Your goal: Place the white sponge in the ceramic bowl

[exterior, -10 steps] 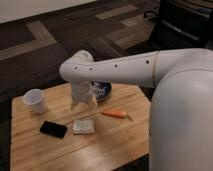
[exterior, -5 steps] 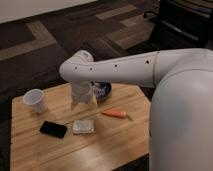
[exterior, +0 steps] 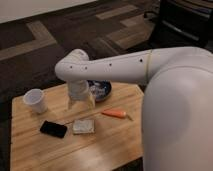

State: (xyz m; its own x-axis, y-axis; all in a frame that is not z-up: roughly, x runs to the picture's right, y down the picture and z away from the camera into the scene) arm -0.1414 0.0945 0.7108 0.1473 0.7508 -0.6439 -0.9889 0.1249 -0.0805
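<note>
Camera view shows you the gripper (exterior: 81, 106) hanging from the white arm (exterior: 115, 65) over the middle of the table (exterior: 115, 147). Its fingers are spread apart with nothing between them, and it touches nothing you can make out. Your table is pale wood and stands on dark carpet (exterior: 35, 55) crossed by lighter strips, with a black chair (exterior: 185, 22) at the far right of the room. On the wood you have a white cup (exterior: 36, 100) at the left, a black phone (exterior: 53, 129) toward the front edge, and an orange carrot (exterior: 115, 113) to the right of the gripper. The sponge (exterior: 83, 126) lies flat just beside the phone, on its right, and just in front of and below the gripper's fingertips, apart from them. The bowl (exterior: 102, 90) sits behind the gripper, a little to the right, partly hidden by the wrist and apart from the sponge.
</note>
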